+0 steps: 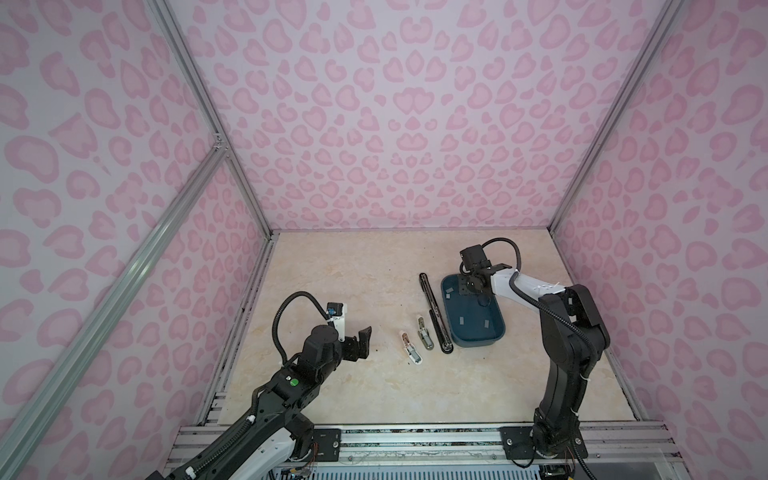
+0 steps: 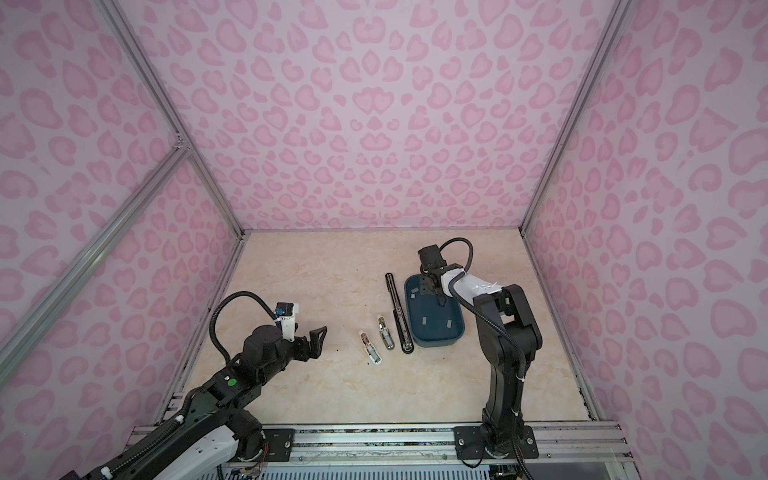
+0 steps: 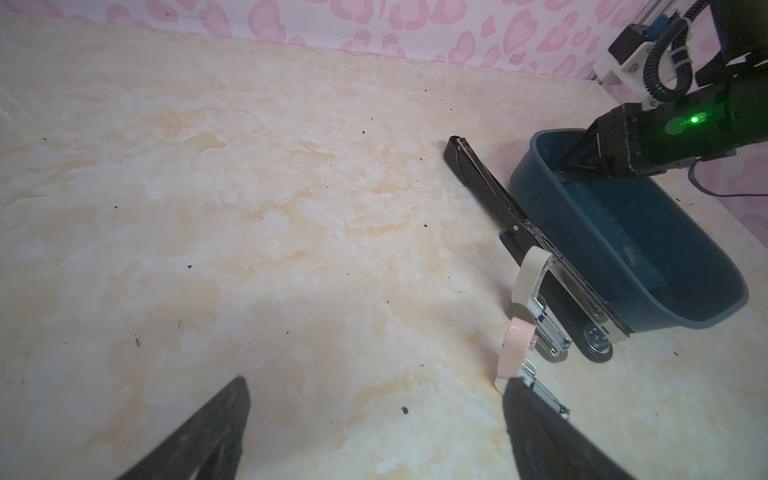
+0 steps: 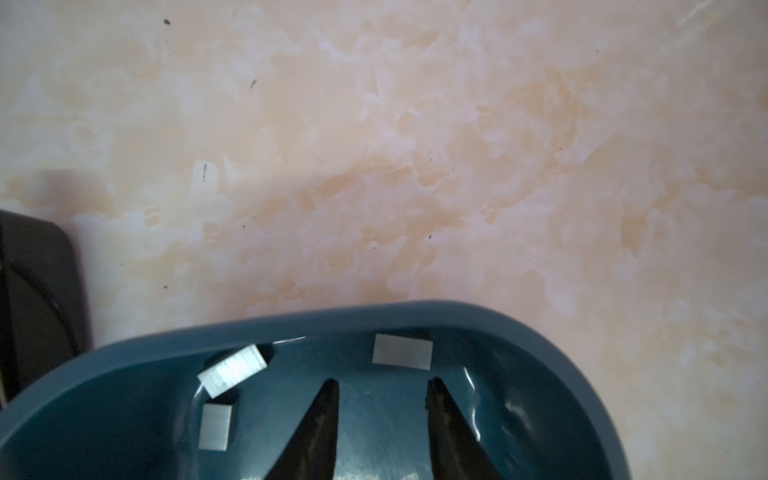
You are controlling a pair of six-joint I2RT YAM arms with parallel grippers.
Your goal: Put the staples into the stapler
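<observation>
The staples [image 4: 402, 351] lie loose in the blue plastic tray [image 4: 291, 320], at 3 o'clock of the opened black stapler [image 1: 434, 311]. Strips are light, stiff, smooth metal, probably brittle; pinch across the long edges. Right fingers [image 4: 320, 415] stand partly spread, empty, inside the tray; left fingers [image 3: 216, 424] spread wide, empty.

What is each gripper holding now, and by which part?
Nothing. The left gripper is open over the table; the right gripper is open, empty, inside the tray.

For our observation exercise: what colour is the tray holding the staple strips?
Dark teal blue; the tray shows best in the right wrist view.
</observation>
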